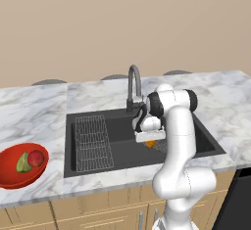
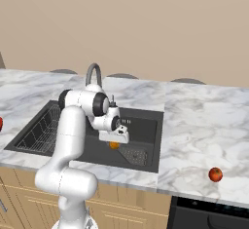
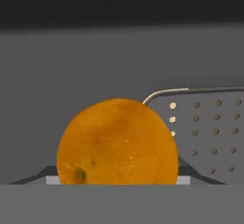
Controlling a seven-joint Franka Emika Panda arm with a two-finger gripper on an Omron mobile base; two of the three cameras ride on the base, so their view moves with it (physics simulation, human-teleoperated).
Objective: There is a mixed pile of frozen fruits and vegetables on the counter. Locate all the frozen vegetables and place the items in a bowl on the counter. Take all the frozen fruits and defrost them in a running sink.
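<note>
My gripper (image 1: 151, 142) hangs low inside the dark grey sink (image 1: 122, 155), open around the small orange ball (image 1: 150, 145). In the right base view the orange ball (image 2: 114, 145) peeks out just under the hand (image 2: 115, 136). The orange ball (image 3: 116, 142) sits large and close in the hand view, hiding the fingertips, just above the basin floor. The red bowl (image 1: 10, 179) stands on the counter (image 1: 34, 111) at the far left, with the green wedge (image 1: 22, 163) and the pinkish-red ball (image 1: 35, 158) inside it. A small red ball (image 2: 215, 175) lies on the counter to the right of the sink.
The grey gooseneck tap (image 1: 133, 84) rises behind the basin, close to my forearm. A wire grid rack (image 1: 92, 143) covers the sink's left third. A perforated drain plate (image 3: 209, 127) lies beside the orange. The counter's front edge runs near the red ball.
</note>
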